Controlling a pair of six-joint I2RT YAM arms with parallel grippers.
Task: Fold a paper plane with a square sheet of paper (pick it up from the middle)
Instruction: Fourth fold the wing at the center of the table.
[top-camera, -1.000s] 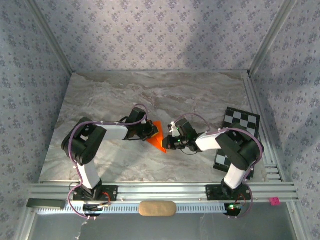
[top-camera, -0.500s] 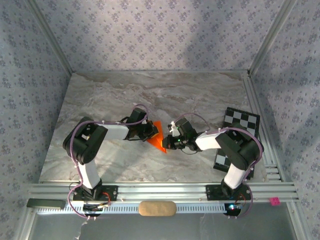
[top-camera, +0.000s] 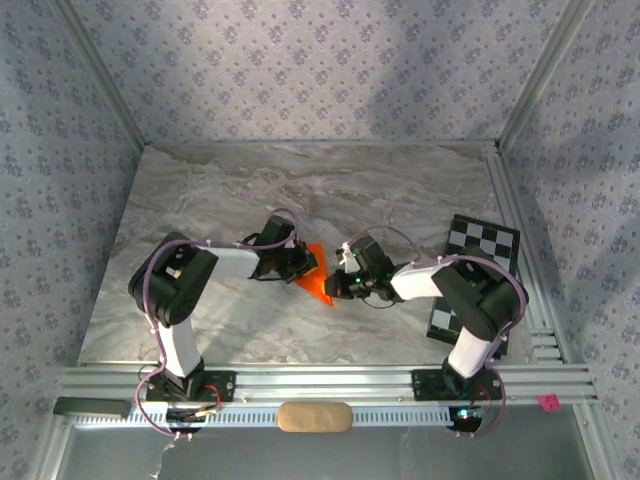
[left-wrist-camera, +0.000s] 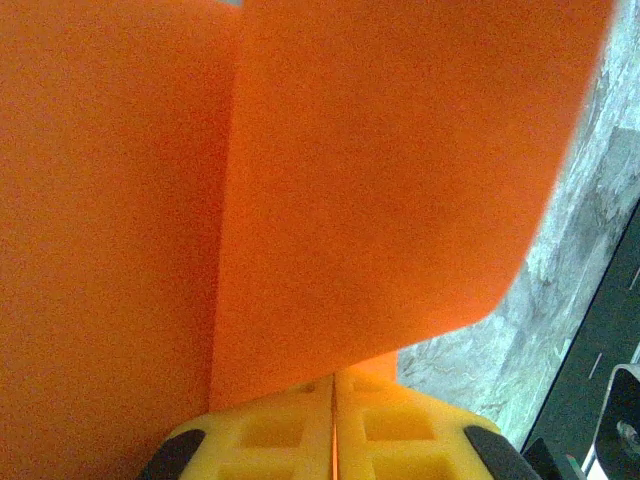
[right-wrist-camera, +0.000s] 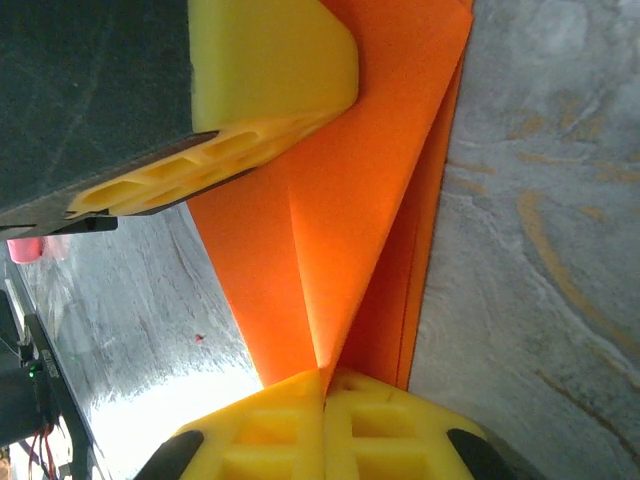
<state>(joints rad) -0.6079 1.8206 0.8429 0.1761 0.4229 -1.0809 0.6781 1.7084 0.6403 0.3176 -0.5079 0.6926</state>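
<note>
Centre of the overhead view, the orange paper (top-camera: 315, 280) sits between both arms. The wrist cameras reveal more: the left gripper (left-wrist-camera: 333, 420) clamps its fold, and the right gripper (right-wrist-camera: 323, 400) pinches its layered edge.

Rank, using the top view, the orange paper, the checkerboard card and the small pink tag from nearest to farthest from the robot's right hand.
1. orange paper: pinched in the right hand, mid-table.
2. checkerboard card: along the table's right edge.
3. pink tag: bottom right corner of the view, past the table's near edge.
</note>
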